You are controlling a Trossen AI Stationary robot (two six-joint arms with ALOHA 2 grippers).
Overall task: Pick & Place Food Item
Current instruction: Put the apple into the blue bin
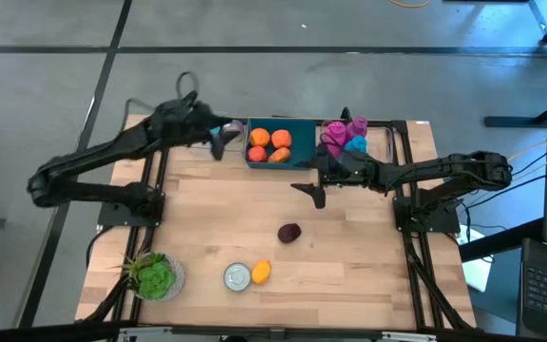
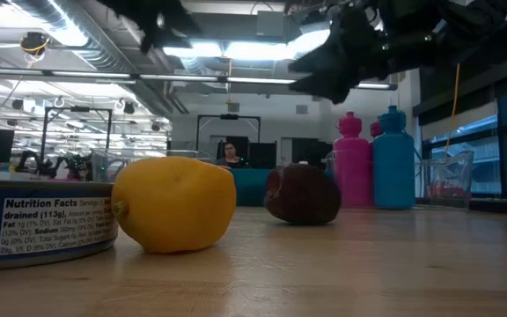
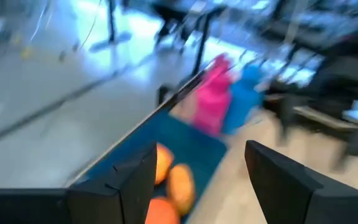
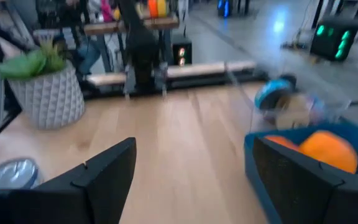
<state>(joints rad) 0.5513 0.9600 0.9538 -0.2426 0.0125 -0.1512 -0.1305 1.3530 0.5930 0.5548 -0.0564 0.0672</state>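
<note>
A wooden tabletop (image 1: 349,256) is standing on a grey concrete floor, and across it the low view is showing a workshop with ceiling lights and a person seated far off. At the far edge a teal bin (image 1: 302,142) is holding four orange fruits (image 1: 272,145), and beside it a pink bottle (image 1: 334,134) and a blue bottle (image 1: 357,143) are standing close together. The left end effector (image 1: 218,142) is hovering just beside the bin's left wall, fingers parted and gripping nothing; the right end effector (image 1: 311,193) is hanging just in front of the bin, likewise spread and empty. Still waiting on the open wood are one dark plum (image 1: 290,233) mid-table and, near the front edge, one lemon (image 1: 261,272) touching or nearly touching one tin can (image 1: 238,276); one potted plant (image 1: 156,276) is sitting in the front left corner. The plum, being nearest the right arm, is probably the next pick. Being round, it could roll away if a finger nudges it before closing. Going for the lemon risks catching the can, since the two are crowding each other. A careless swing toward the bin could also be tipping the bottles, which are standing near the right arm.
</note>
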